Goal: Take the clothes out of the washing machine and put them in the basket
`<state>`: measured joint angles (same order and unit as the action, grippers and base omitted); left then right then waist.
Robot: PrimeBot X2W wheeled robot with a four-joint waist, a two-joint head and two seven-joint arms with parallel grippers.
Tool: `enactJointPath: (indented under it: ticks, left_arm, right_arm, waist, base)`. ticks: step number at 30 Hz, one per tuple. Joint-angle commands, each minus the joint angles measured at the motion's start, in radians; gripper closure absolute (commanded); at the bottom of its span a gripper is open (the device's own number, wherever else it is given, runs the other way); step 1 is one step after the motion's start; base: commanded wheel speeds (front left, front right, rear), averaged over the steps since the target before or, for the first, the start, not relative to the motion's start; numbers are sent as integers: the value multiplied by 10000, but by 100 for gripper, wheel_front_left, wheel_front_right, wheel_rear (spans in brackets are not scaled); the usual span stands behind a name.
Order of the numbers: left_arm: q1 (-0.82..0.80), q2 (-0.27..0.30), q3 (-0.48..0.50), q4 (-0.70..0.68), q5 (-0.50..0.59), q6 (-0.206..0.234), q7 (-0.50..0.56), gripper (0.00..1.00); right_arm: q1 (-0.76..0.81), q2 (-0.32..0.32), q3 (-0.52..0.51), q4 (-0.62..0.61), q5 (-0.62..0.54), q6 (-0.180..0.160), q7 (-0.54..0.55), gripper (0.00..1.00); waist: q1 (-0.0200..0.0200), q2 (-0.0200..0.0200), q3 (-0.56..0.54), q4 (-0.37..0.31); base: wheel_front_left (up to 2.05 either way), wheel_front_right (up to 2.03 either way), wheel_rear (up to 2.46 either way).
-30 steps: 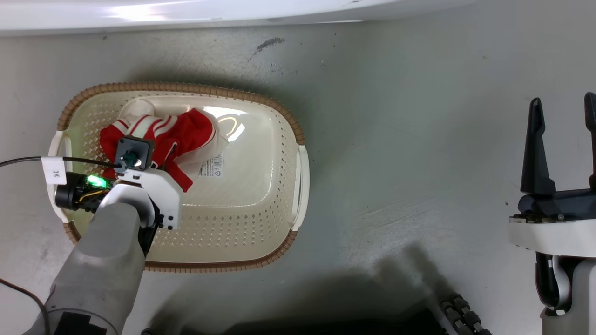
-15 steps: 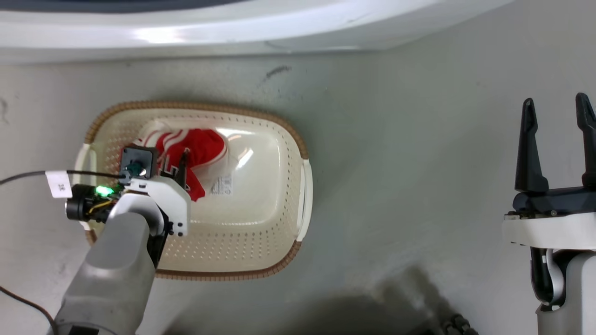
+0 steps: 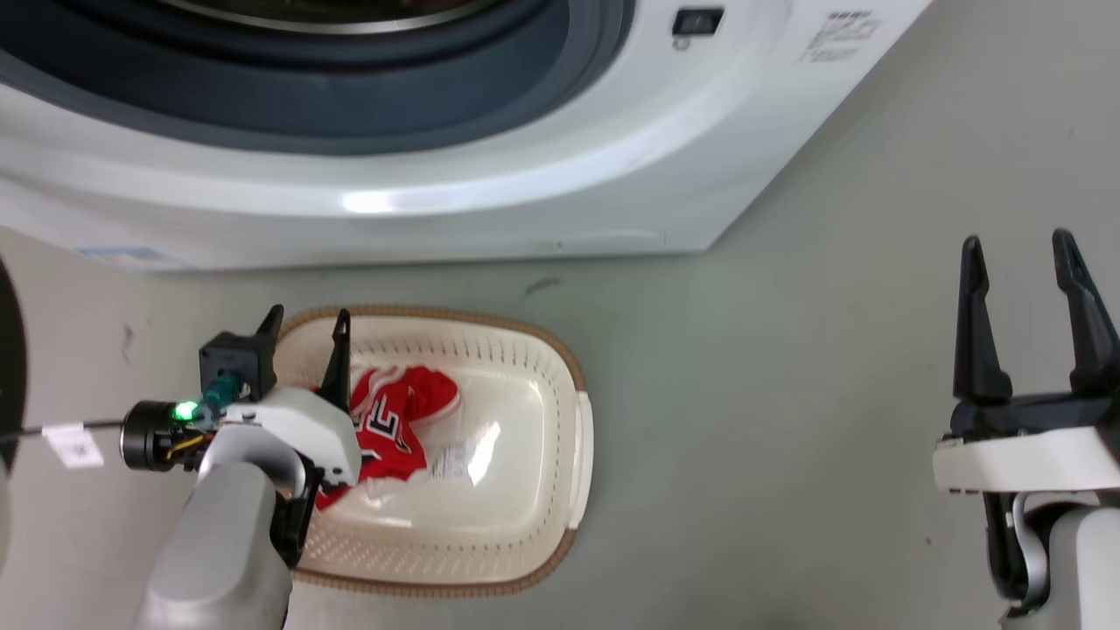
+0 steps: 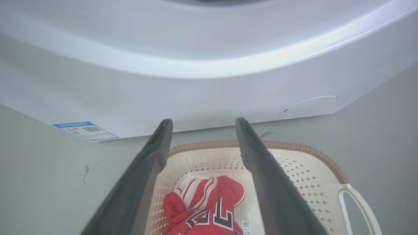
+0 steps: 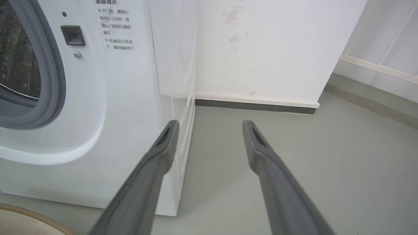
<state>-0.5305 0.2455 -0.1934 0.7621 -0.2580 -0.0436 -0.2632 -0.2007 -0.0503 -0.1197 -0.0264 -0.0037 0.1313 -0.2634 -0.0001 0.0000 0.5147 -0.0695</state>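
Well, one red jersey [image 3: 394,420] lies crumpled in the basket [image 3: 490,317], bunched toward the end under the left arm, lettering up. The left end effector [image 3: 308,319] hangs over that end's far corner with its fingers spread and nothing between them, tips pointing past the rim at the washing machine [image 3: 525,175]. The right end effector [image 3: 1017,249] is also splayed and empty, well apart from the basket on its other side, over bare floor [image 3: 787,367].

The job looks about half done to me. I cannot tell what is left inside the porthole [image 3: 350,96], which is just beyond the basket's far rim.

What worries me is how little room there is. The basket sits close to the machine's front panel, so a reach from the basket corner up into the porthole could clip the white panel or the grey seal with a fingertip. The forearm hangs low over the basket, and the thin cable [image 3: 35,429] trailing off the wrist to the basket's outer side could catch its handle and drag it along. A garment pulled out loosely could also snag on the seal and drop into the strip of floor beyond the basket's far rim.
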Motion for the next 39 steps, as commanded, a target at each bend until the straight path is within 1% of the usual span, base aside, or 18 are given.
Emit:
enactJointPath:
  ticks: [1, 7, 12, 16, 19, 22, 25, 28, 34, 38, 39]
  left_arm:
    - [372, -4, 108, -385, 153, -2, -23, 0]
    - [1400, 75, 341, -1950, 788, -243, -24, 0]
    - [1839, 151, 513, -2835, 1087, -361, -25, 0]
    - [1605, 318, 484, -3153, 1191, -528, -25, 0]
    - [1186, 637, 388, -3070, 1237, -652, -24, 0]
    - [505, 961, 145, -2887, 1217, -760, 279, 0]
    - [-386, 1441, -192, -2790, 1200, -830, 900, 0]
    - [-1411, 2043, -672, -2727, 1017, -851, 1842, 0]
    - [-4074, 3428, -1889, -2764, -401, -858, 3990, 0]
    - [-5763, 4108, -2483, -2341, -1481, -860, 5495, 0]
    - [-5763, 4108, -2483, -2341, -1481, -860, 5495, 0]
  right_arm:
    - [223, 1, -43, 85, 20, -10, -21, 0]
    - [519, -1, 129, 236, 124, -10, -21, 0]
    - [710, 1, 190, 292, 220, -10, -21, 0]
    - [802, 1, 310, 277, 389, -10, -21, 0]
    - [758, 1, 471, 234, 550, -10, -21, 0]
    - [631, 1, 542, 195, 689, -10, -19, 0]
    - [514, 2, 557, 164, 901, -10, -21, 0]
    - [441, 4, 624, 164, 1146, -10, -21, 0]
    - [236, 5, 1002, 74, 1647, -10, -21, 0]
    - [169, 8, 1200, 139, 2015, -10, -21, 0]
    - [169, 8, 1200, 139, 2015, -10, -21, 0]
  waist:
    - [1, 0, -834, 95]
    - [1, 0, -1728, 106]
    - [1, 0, -2151, 10]
    - [1, 0, -2093, -231]
    - [1, 0, -1831, -538]
    - [1, 0, -1419, -910]
    - [1, 0, -914, -1321]
    - [1, 0, -346, -1774]
    - [1, 0, 905, -2669]
    - [1, 0, 1508, -3253]
    - [1, 0, 1508, -3253]
  base:
    - [0, 0, 0]
    - [0, 0, 0]
    - [0, 0, 0]
    - [0, 0, 0]
    - [0, 0, 0]
    - [0, 0, 0]
    - [0, 0, 0]
    - [0, 0, 0]
    - [0, 0, 0]
    - [0, 0, 0]
    - [0, 0, 0]
